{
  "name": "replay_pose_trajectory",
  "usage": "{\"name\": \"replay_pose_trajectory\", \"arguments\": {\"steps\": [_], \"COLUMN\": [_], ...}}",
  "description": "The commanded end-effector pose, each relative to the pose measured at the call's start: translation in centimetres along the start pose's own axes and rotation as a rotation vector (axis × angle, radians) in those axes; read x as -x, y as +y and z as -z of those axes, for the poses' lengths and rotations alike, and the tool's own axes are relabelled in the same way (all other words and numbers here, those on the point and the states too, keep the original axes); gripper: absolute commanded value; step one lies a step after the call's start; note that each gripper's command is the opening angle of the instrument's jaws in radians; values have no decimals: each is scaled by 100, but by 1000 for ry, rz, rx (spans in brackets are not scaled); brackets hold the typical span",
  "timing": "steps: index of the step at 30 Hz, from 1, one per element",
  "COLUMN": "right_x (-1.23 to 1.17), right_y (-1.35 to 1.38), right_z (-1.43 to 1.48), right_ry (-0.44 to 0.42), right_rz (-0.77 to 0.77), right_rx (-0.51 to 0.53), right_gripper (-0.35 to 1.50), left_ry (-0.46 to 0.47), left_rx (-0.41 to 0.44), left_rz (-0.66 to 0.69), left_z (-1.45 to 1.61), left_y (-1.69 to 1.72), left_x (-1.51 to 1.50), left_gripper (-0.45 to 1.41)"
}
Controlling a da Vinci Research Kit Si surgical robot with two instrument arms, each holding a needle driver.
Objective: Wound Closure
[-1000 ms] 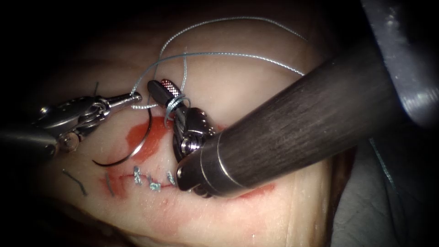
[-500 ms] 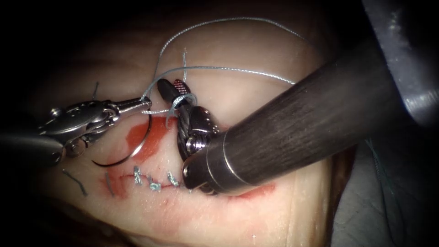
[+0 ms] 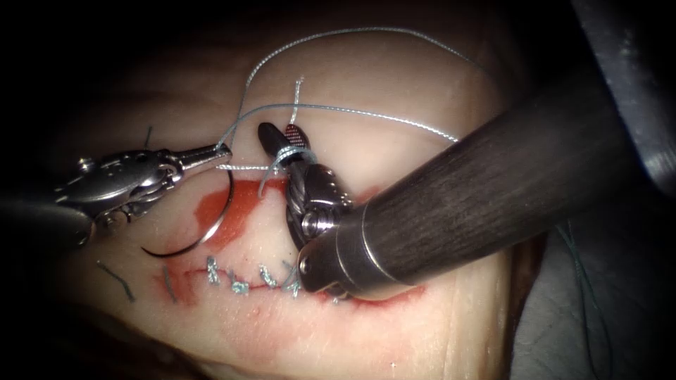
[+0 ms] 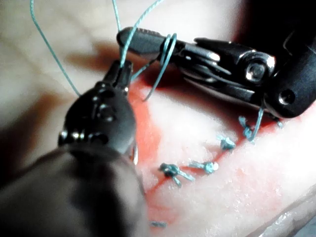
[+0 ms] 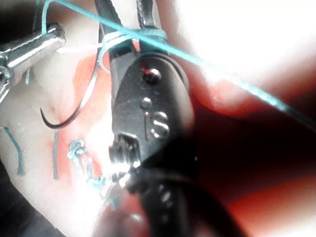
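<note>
My left tool (image 3: 220,149) is shut on the thread (image 3: 366,112) just left of the right tool's tip; the same hold shows in the left wrist view (image 4: 121,74). My right tool (image 3: 282,134) has its jaws open, with loops of thread (image 3: 284,157) wound around them, and holds nothing. The right wrist view shows those jaws (image 5: 123,10) apart too. A short thread tail (image 3: 297,98) stands up by the jaw tips. The curved needle (image 3: 224,211) lies free on the tissue (image 3: 422,331) beyond the cut, over red fluid (image 3: 243,200), and is not in the tissue.
Several knotted stitches (image 3: 239,281) close the cut's left part, partly under the right tool's wrist. Cut thread ends (image 3: 116,280) lie on the tissue at the left. The right tool's thick dark shaft (image 3: 493,183) crosses the right half. Long thread arcs over the far tissue.
Both tools have shifted to the right, the right tool more. The thread loops have stayed around the right tool's open jaws. The needle has not moved.
</note>
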Motion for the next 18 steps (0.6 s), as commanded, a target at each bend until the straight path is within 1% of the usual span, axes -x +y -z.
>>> {"name": "replay_pose_trajectory", "arguments": {"steps": [1, 9, 18], "right_x": [-8, -5, 0], "right_y": [7, 7, 0], "right_z": [-4, -5, -10], "right_ry": [-1, -3, -8], "right_rz": [-4, -11, -17], "right_rx": [1, -15, -24], "right_gripper": [56, 57, 59], "left_ry": [-1, -3, -3], "left_rx": [0, 8, 10], "left_rz": [0, -11, -16], "left_z": [-8, -11, -12], "left_y": [1, -3, -5], "left_x": [-3, -3, -3], "left_gripper": [-45, -45, -45]}}
